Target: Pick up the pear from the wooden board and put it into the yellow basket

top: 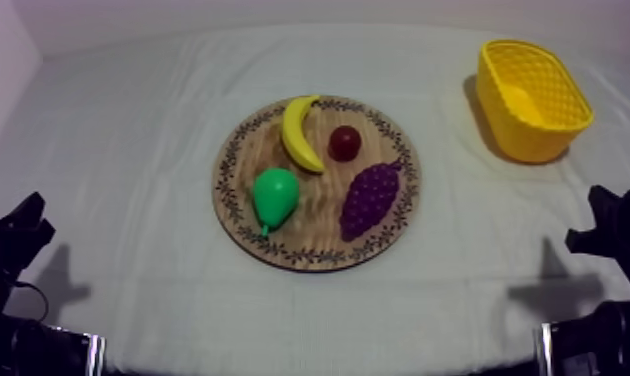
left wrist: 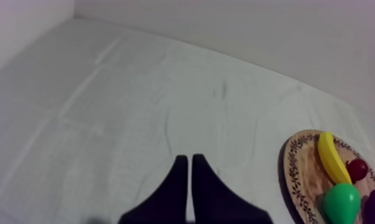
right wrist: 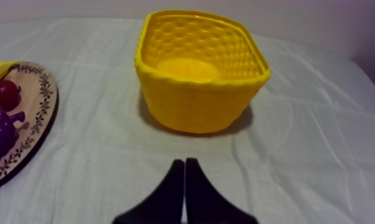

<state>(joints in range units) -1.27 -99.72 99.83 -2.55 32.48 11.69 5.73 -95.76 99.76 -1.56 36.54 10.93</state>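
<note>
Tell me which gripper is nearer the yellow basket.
Right. The right gripper faces the yellow basket from nearby; the left gripper sits across the table, past the wooden board.

No legible txt or labels anywhere.

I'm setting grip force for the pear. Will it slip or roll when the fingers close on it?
Probably slippery: the pear looks smooth and rounded, like hard plastic, so likely stiff and light. It lies on its side on the board, body tapering to a stem, so a push may roll or pivot it toward the banana nearby.
</note>
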